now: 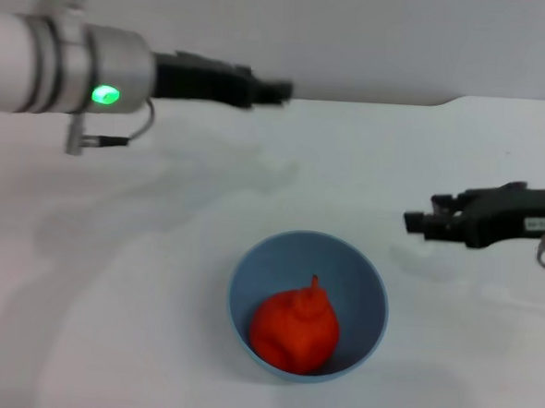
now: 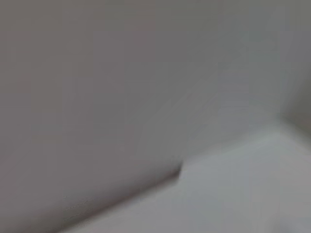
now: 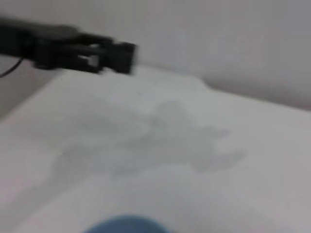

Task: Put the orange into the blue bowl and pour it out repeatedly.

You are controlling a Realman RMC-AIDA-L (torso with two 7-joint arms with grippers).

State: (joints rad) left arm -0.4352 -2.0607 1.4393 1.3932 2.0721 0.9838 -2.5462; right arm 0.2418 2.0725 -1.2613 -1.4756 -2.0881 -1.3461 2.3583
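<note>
The blue bowl (image 1: 361,276) stands upright on the white table, near the front in the head view. The orange (image 1: 294,331) lies inside it, stem nub up. My left gripper (image 1: 272,89) hangs high over the far side of the table, well behind and left of the bowl, with nothing seen in it. It also shows in the right wrist view (image 3: 119,57). My right gripper (image 1: 418,222) hovers to the right of the bowl, a little behind its rim, apart from it. A sliver of the bowl's rim (image 3: 127,225) shows in the right wrist view.
The white table (image 1: 158,253) spreads around the bowl, and its far edge meets a grey wall (image 1: 402,45). The left wrist view shows only wall and a table edge (image 2: 233,194).
</note>
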